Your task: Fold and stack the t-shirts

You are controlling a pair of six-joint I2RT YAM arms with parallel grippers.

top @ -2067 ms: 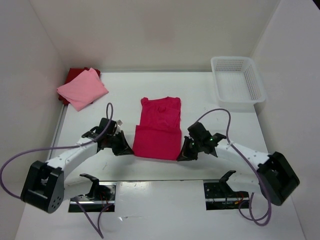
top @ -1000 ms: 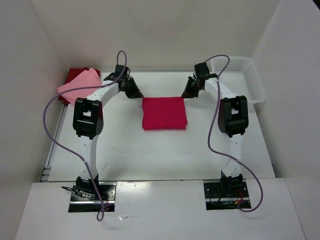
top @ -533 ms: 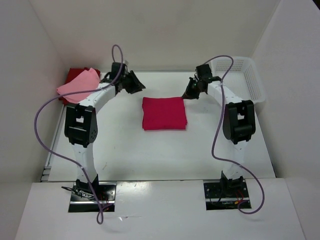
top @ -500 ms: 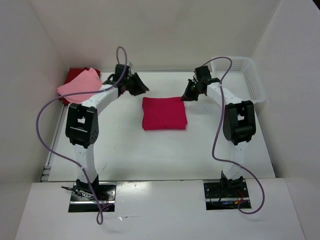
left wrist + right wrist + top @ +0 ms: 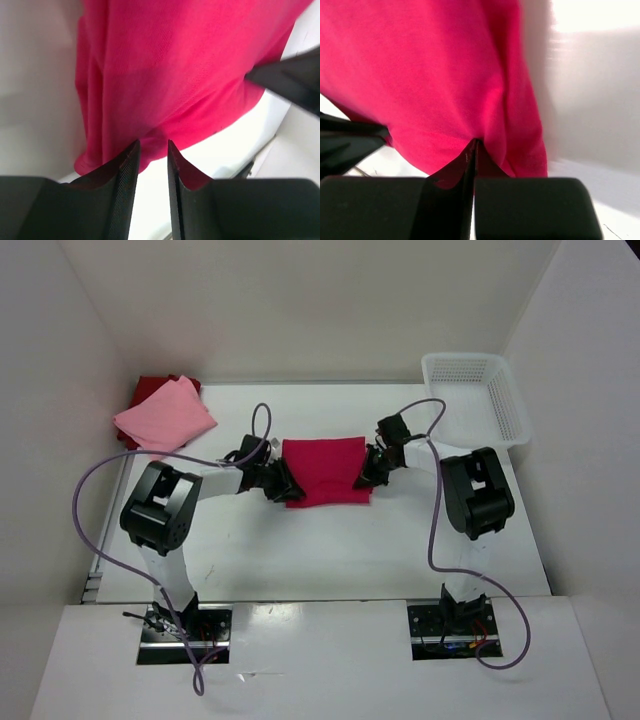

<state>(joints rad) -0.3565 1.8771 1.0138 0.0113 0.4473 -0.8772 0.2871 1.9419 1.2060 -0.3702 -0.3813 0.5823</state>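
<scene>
Crimson-pink t-shirt [image 5: 322, 468]: folded to a compact packet, roughly square, a little wider across than deep. It lies mid-table [image 5: 330, 550], slightly toward the far side, square to the table edges.

Right gripper [image 5: 366, 476]: at the packet's right edge, toward the near corner. Jaws clenched. The right wrist view shows the cloth puckering into the closed seam, so it has hold of the fabric.

Left gripper [image 5: 283, 485]: at the near-left corner. In the wrist view its fingers [image 5: 125, 180] stand a little apart, with the hem crossing just at their tips and bare table showing in the gap. No pinch visible, so I read it as released, straddling the edge.

The packet lies directly between the two tools, one on each side, both pointing inward.

Other shirts: light pink t-shirt [image 5: 165, 418] folded, lying on the dark red t-shirt [image 5: 150, 390] in the far-left corner, well apart from the packet. White basket [image 5: 470, 357] sits far right.

Judgement: folding looks finished on this piece and stacking remains. The stack lies to the far left of the packet, so the left arm is nearer. The carry would run leftward and away, and it needs the left jaws closed on the hem first, or the packet may unfold and sag from one side.
</scene>
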